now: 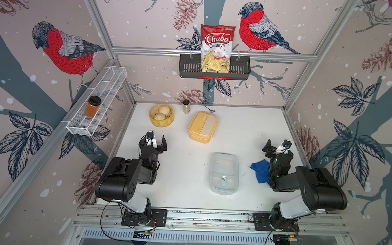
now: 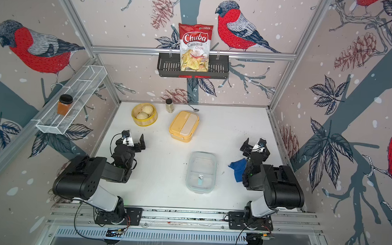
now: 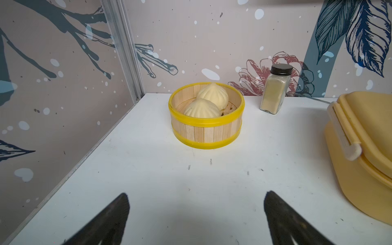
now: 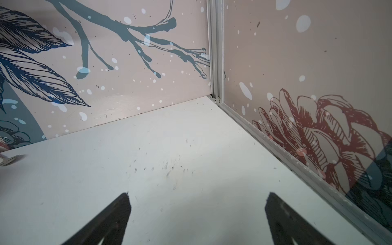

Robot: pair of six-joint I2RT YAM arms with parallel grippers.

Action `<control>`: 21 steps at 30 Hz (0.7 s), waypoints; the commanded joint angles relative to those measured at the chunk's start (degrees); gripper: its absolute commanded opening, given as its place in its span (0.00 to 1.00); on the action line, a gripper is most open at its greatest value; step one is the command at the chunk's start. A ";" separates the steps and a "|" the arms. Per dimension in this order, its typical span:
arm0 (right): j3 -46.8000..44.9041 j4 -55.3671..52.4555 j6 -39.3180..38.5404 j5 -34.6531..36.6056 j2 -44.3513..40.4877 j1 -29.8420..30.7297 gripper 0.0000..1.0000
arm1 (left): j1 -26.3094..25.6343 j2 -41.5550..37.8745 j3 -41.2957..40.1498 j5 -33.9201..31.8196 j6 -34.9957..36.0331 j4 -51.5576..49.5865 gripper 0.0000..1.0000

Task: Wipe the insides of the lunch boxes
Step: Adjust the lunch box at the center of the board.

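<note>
**Top views.** In both, the yellow box (image 1: 202, 127) sits at upper centre of the frame, lid on. The clear box (image 1: 224, 173) sits at lower centre and appears lidded. The cloth (image 1: 260, 171) lies to its right, partly under the right arm.

**Left wrist.** The left claw (image 3: 196, 218) is spread and empty over bare bench (image 3: 148, 180).

**Right wrist.** The right claw (image 4: 197, 218) is spread and empty.

**Hazard.** Both lids must come off first. A weak latch grip could slide a box. The cloth may snag under the arm.

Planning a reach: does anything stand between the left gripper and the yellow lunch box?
Nothing visible does: only bare table lies between the left gripper and the yellow lunch box; the bun steamer stands aside.
</note>
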 commanded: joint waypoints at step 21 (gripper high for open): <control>-0.01 2.01 -0.49 0.22 -0.12 -0.08 1.00 | 0.03 -0.06 -0.12 -0.10 0.34 3.14 0.98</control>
